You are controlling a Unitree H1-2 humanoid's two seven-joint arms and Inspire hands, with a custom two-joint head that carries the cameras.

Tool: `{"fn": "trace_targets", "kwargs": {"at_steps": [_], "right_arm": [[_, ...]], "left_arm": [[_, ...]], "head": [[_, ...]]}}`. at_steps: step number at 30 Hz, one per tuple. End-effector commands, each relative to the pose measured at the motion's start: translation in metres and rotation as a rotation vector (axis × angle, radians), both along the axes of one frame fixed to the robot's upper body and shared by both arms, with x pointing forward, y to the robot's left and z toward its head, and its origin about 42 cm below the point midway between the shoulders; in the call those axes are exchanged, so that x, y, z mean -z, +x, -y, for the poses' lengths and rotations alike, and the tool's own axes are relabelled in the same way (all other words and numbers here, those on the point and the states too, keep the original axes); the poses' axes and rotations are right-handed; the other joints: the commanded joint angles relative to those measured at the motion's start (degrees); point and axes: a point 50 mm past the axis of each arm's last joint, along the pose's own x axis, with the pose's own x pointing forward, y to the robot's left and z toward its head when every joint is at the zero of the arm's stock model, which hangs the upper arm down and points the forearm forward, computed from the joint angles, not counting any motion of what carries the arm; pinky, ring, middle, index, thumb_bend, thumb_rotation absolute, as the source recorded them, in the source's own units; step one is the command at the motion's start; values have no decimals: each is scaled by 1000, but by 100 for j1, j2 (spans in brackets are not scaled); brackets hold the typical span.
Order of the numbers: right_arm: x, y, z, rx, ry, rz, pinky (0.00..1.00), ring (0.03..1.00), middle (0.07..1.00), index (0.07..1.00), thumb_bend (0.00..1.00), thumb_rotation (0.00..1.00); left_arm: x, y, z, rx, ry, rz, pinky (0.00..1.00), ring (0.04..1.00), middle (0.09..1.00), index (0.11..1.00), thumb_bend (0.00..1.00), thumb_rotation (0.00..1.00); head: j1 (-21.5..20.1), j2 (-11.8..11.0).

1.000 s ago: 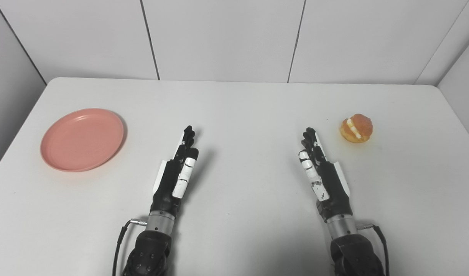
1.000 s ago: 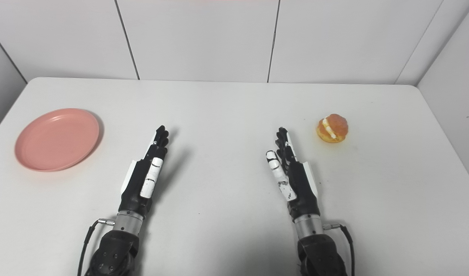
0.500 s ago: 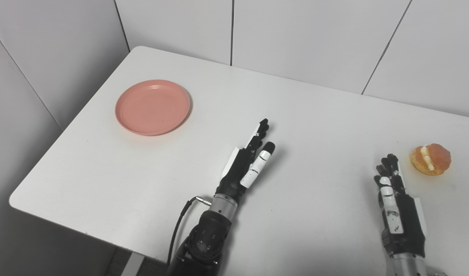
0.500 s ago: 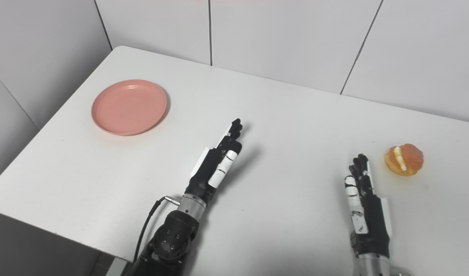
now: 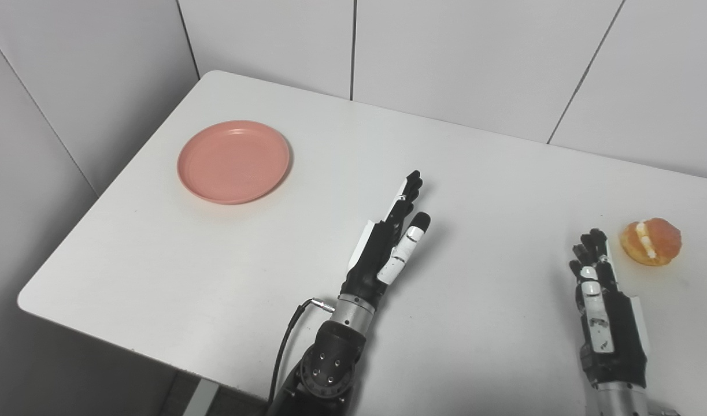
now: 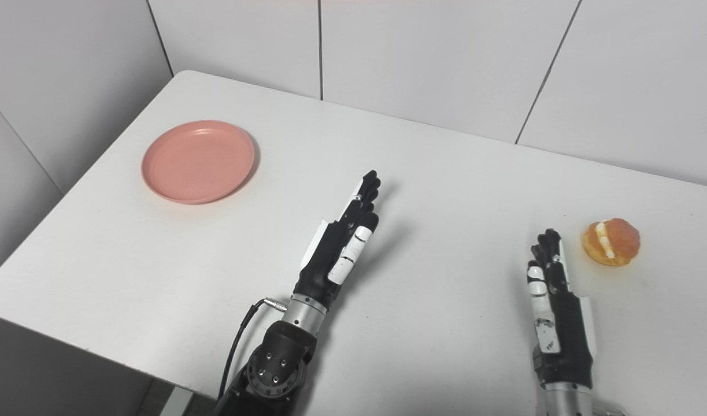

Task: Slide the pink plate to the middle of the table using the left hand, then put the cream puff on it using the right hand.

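- Two task items are seen on the white rectangular table, both untouched: nothing of the task is judged done yet.
- Round pink plastic plate is found in the upper left of the frame, near the table's far-left corner, flat on the surface, empty.
- Golden-brown cream puff with a white filling seam is found at the right edge of the frame, resting on the table, well apart from the plate.
- Black-and-white left robot hand is seen at centre frame, fingers extended and close together, pointing toward the upper right, nothing held. It is well apart from the plate, which lies up and to the left of it.
- Black-and-white right robot hand is seen at lower right, fingers extended straight, empty, fingertips near the cream puff but not touching it. It is judged to be waiting.
- Step in hand is judged to be the first: the approach of the left hand to the plate, not yet started in earnest.
- Next move calls for the left hand to be carried up-left across the table and the fingers laid on the plate's rim or inner face, on the far-left side, so it can be dragged toward centre frame.
- Pressure should be kept light and flat: a shallow plate can be tipped if only the near rim is loaded.
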Motion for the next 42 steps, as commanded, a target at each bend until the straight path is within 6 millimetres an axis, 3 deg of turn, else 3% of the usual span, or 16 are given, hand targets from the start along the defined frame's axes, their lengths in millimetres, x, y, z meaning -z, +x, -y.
{"fn": "trace_targets", "kwargs": {"at_steps": [1, 3, 21, 30, 37, 42], "right_arm": [[-2, 1, -2, -4, 19, 56, 1000, 1000, 1000, 1000, 534, 869], [-2, 1, -1, -1, 15, 58, 1000, 1000, 1000, 1000, 533, 864], [-2, 2, -1, -8, 20, 49, 1000, 1000, 1000, 1000, 548, 841], [-1, 2, -2, -14, 28, 49, 1000, 1000, 1000, 1000, 570, 833], [-1, 2, -2, -12, 30, 48, 1000, 1000, 1000, 1000, 565, 832], [-2, 1, -3, -13, 34, 45, 1000, 1000, 1000, 1000, 571, 823]], "left_arm": [[27, -11, -9, -29, 11, -82, 1000, 1000, 1000, 1000, 573, 975], [27, -10, -9, -39, 11, -91, 1000, 1000, 1000, 1000, 616, 992], [-4, 21, -44, -164, -148, -2, 965, 945, 937, 930, 636, 999], [-34, 37, -74, -218, -164, 89, 905, 909, 920, 911, 630, 1000], [-55, 41, -106, -266, -152, 81, 927, 891, 905, 883, 723, 1000], [-66, 43, -124, -305, -173, 81, 898, 877, 871, 859, 706, 1000]], "head": [[-8, -48], [-8, -48], [13, -24], [1, 15], [16, 44], [16, 44]]}}
